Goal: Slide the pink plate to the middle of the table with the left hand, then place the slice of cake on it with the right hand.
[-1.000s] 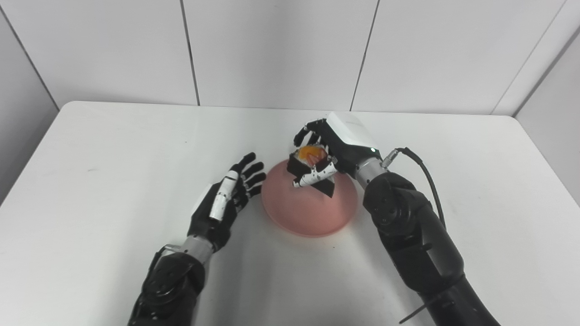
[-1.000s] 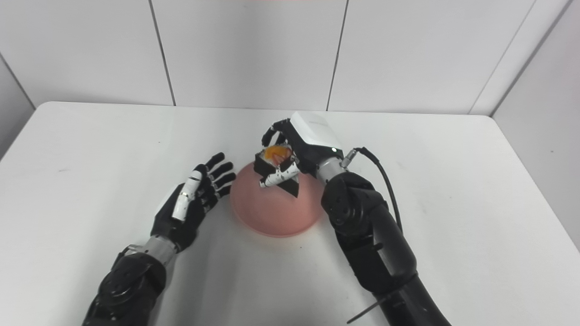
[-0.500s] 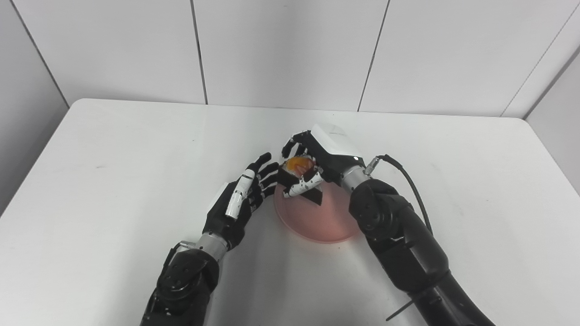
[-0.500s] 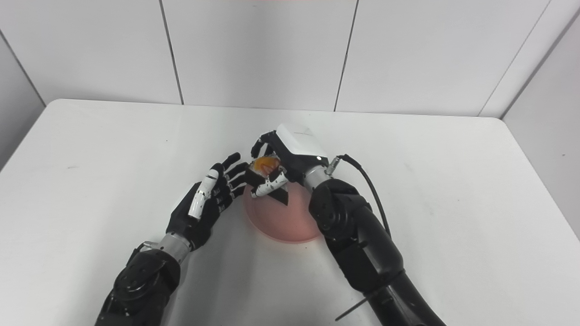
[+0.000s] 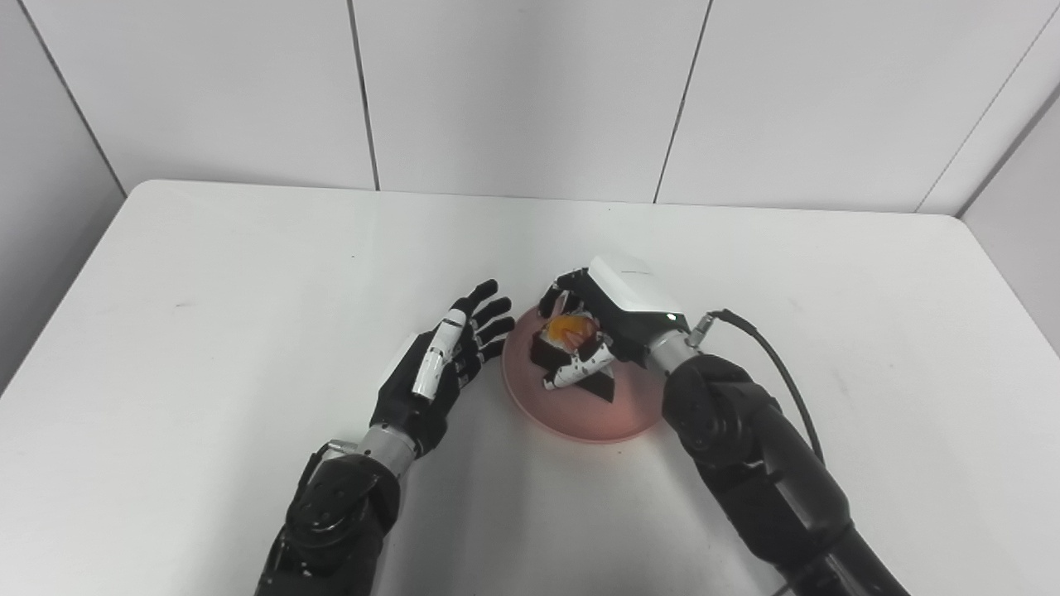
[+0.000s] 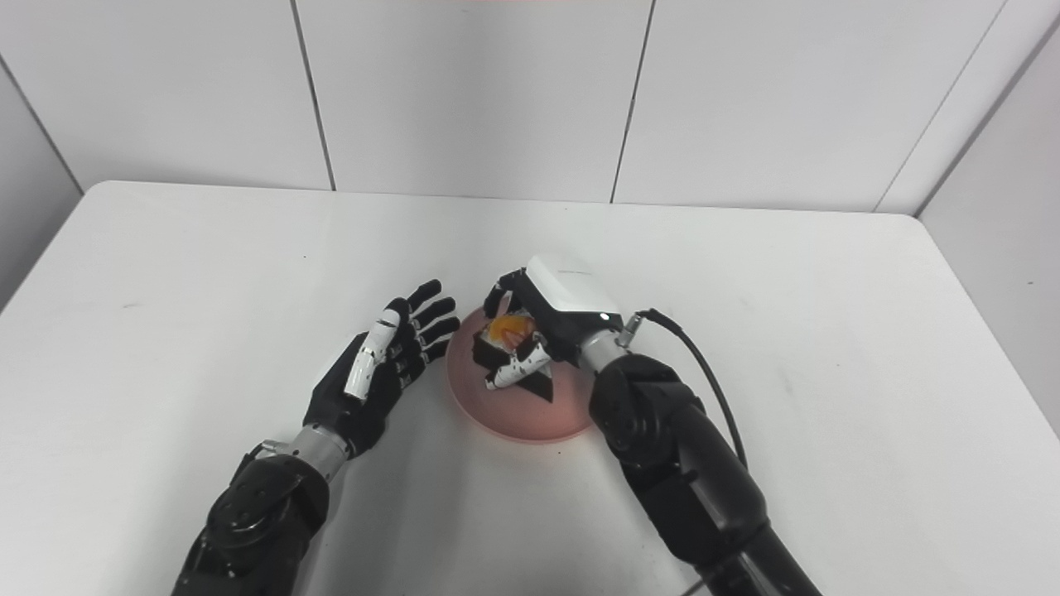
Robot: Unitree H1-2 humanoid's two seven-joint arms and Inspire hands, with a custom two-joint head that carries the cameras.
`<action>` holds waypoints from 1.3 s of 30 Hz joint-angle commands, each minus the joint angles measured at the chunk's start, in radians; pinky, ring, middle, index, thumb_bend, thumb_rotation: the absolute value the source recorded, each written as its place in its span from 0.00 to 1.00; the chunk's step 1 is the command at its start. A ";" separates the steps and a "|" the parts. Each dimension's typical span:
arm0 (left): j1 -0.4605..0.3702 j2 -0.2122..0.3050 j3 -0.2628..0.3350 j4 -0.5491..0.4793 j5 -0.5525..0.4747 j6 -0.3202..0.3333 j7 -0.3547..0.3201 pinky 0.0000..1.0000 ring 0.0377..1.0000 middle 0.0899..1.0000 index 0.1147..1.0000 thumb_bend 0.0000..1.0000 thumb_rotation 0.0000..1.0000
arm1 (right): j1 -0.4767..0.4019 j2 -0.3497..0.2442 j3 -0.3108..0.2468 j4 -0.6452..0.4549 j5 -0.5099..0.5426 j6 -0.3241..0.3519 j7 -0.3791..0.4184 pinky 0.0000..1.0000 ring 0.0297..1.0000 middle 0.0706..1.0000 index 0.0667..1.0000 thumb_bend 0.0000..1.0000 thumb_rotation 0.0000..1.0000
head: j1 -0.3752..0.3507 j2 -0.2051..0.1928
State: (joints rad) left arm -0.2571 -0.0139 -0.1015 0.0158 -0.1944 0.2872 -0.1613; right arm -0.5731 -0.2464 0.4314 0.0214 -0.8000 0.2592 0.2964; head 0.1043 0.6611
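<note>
- The table (image 5: 207, 348) fills most of the frame, white; I can read no writing or brand anywhere on it or the hands.
- The plate (image 5: 580, 414) sits just right of centre, already about mid-table, so the slide looks done.
- The right hand (image 5: 609, 319) has come down from above the plate's far rim to low over its middle, still clamped on the cake (image 5: 571, 352). I'd say only the release is left; whether the cake touches the plate I can't tell.
- The left hand (image 5: 435, 368), at centre just beside the plate's left edge, holds nothing, fingers spread, unmoved in the last half second.
</note>
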 commanded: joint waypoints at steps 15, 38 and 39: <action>0.031 0.002 -0.003 0.004 0.020 0.098 0.020 0.87 0.88 0.89 0.87 0.39 0.99 | 0.057 -0.018 -0.016 -0.031 -0.033 -0.024 -0.020 0.31 0.38 0.38 0.51 0.52 0.00 | -0.005 0.012; 0.034 0.008 -0.009 0.000 0.018 0.097 0.017 0.87 0.88 0.90 0.88 0.40 0.98 | 0.085 -0.025 0.021 0.003 -0.051 -0.051 -0.077 0.31 0.41 0.49 0.52 0.56 0.10 | -0.011 0.015; 0.033 0.008 -0.009 0.001 0.018 0.098 0.017 0.87 0.88 0.90 0.88 0.39 0.99 | 0.084 -0.029 0.026 -0.005 -0.065 -0.049 -0.078 0.38 0.52 0.61 0.68 0.68 0.37 | -0.011 0.015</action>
State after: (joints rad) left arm -0.2558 -0.0123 -0.0997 -0.0027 -0.1945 0.3181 -0.1469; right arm -0.4912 -0.2658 0.4439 0.0241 -0.8289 0.2226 0.2137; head 0.0920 0.6765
